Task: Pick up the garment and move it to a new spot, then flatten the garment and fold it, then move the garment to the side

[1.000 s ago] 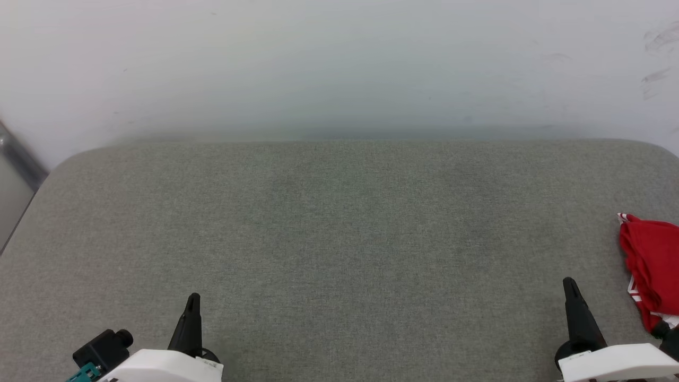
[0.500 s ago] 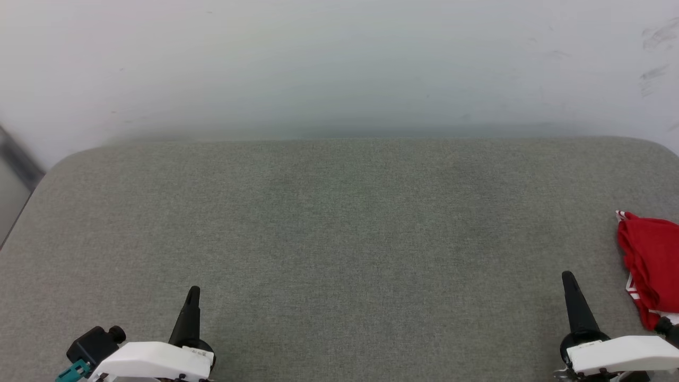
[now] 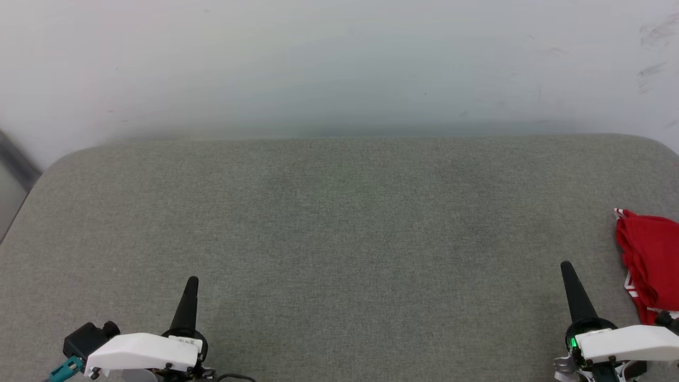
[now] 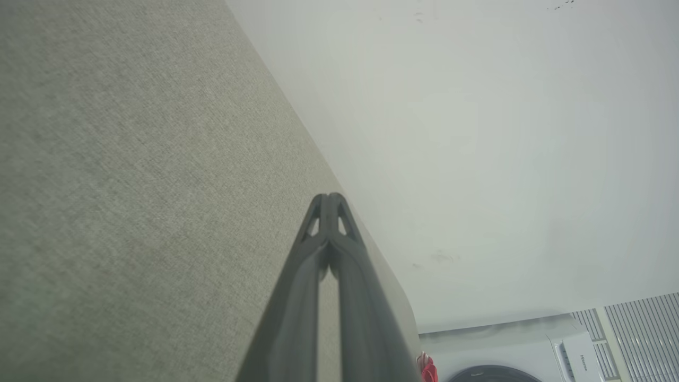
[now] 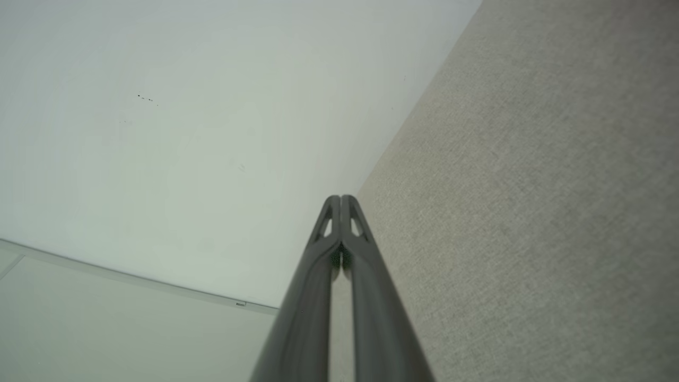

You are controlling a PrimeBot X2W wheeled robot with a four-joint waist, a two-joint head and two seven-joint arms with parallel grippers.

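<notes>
Where the pale, faintly scuffed wall [image 3: 339,63] takes up the upper part of the head view, the broad grey-green fabric-covered bench [image 3: 339,228] with rounded far corners is spread below it, from 9 o'clock across to 3 o'clock and down to 6 o'clock. In the left wrist view a white front-loading washing machine [image 4: 530,350] is partly seen at 5 o'clock, beyond the end of the bench.

The red jersey garment with red-and-white striped trim [image 3: 650,260] is found lying on the bench at about 4 o'clock of the head view, loosely folded and cut off by the picture's edge. A small scrap of its red cloth [image 4: 428,370] is also caught at 5 o'clock in the left wrist view, beside the washing machine.

The left gripper [image 3: 192,281], two long dark fingers on a white wrist housing, is placed at 7 o'clock of the head view, well apart from the garment. Its jaws are pressed together on nothing, as is confirmed in its own wrist view [image 4: 329,199]. The right gripper [image 3: 566,267] is placed at 5 o'clock, near the garment and at the garment's 9 o'clock side, with bare bench seen between fingers and cloth. Its jaws are likewise closed and empty [image 5: 340,199].
</notes>
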